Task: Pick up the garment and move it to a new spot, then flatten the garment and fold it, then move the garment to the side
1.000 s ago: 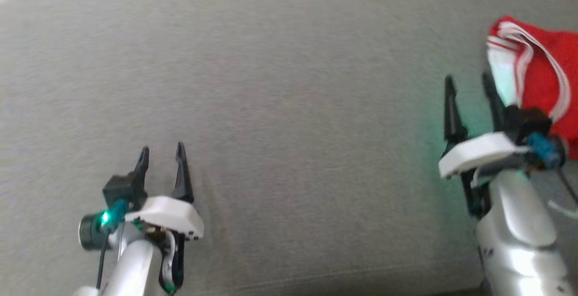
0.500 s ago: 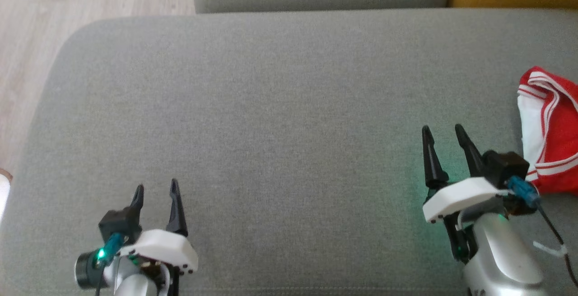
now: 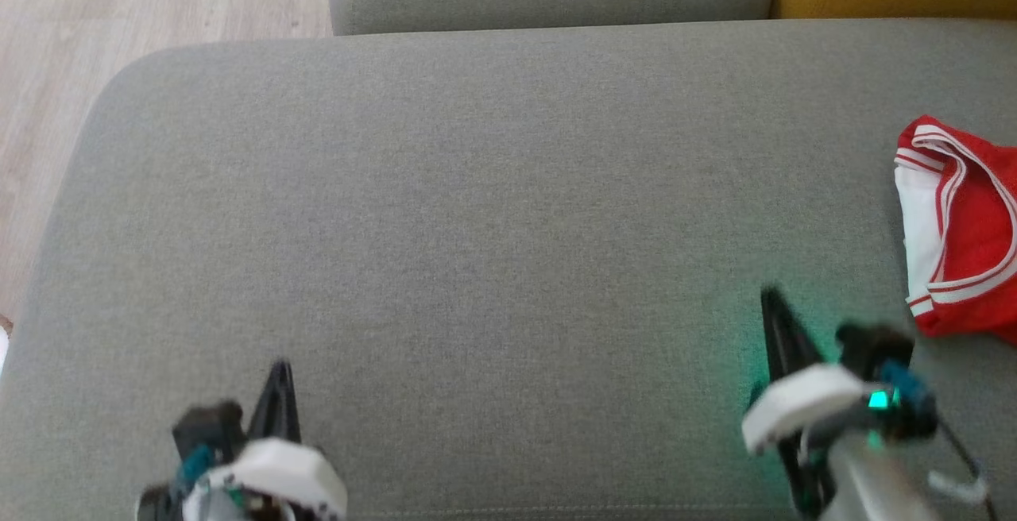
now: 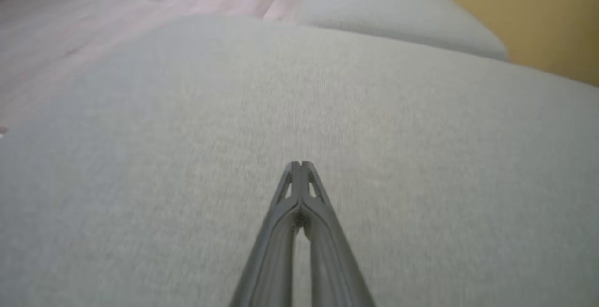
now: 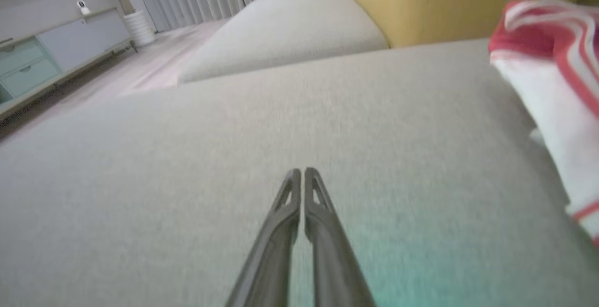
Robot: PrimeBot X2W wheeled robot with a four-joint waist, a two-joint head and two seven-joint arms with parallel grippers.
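"The garment (image 3: 965, 243), where is it?" asks Mia.

"It lies far over on the right side of the big grey sofa cushion (image 3: 477, 187)," says Ben. "It is red with a white side and thin stripes. Part of it runs off the edge of the head view, so I cannot tell if it is folded well or just bunched up."

"Is a claw holding it?"

"No. The right gripper (image 3: 777, 322) is near it but not touching. Its two fingers are pressed close together with nothing between them. You can see that in the right wrist view too, with the right gripper (image 5: 299, 173) low over the cushion and the garment (image 5: 538, 77) off to one side. The left gripper (image 4: 301, 166) is closed too and holds nothing. It is well away from the garment, at the other side of the cushion."

"So what part of the job is this?"

"It could be one of two things. The shorts may be waiting to be picked up. Or they may be folded and put to the side, job done. The pictures fit both."

"How do you do it well, then?"

"I think slow, gentle arms are best. Keep the pointy tips up off the cushion, so they do not poke it or snag the mesh."
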